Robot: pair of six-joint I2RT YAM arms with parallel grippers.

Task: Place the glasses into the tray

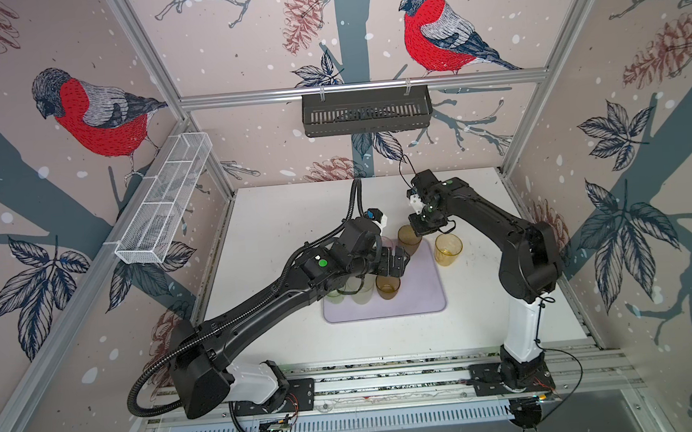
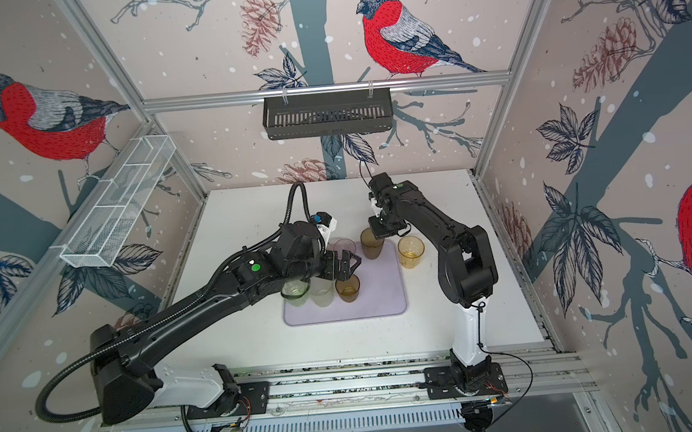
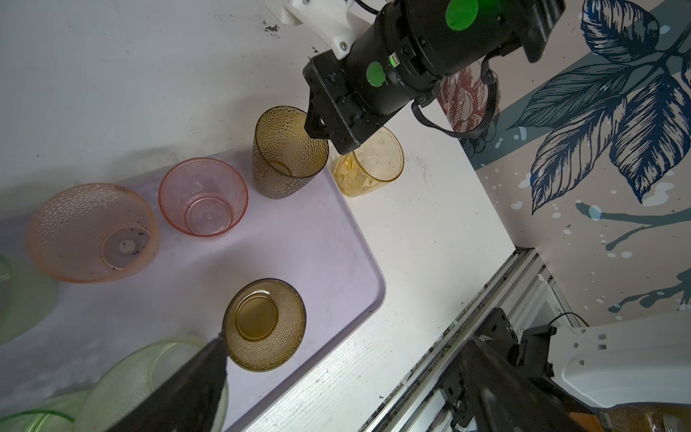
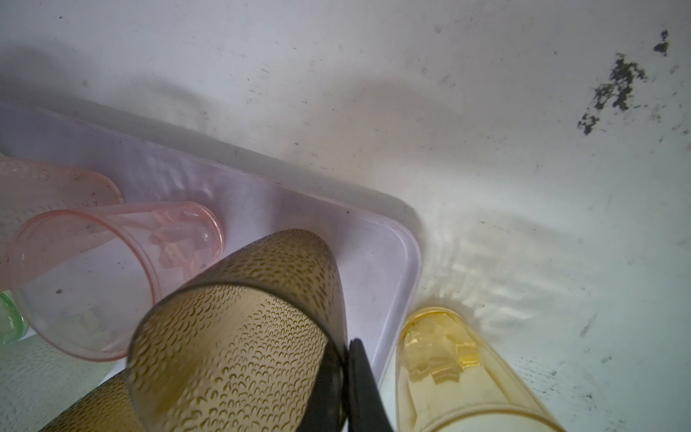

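Right gripper pinches a brown glass by the rim at the tray corner; left gripper gapes empty; only the yellow glass stands on the tabletop.

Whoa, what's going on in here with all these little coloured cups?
Two robot arms are gathering plastic glasses onto a lavender tray. The right gripper is pinching the rim of a dark amber glass at the tray's far corner. The left gripper hangs open above the tray, holding nothing. Two pink glasses, some green glasses and a second amber glass already stand in the tray. A yellow glass is on the white table beside it, not yet in.
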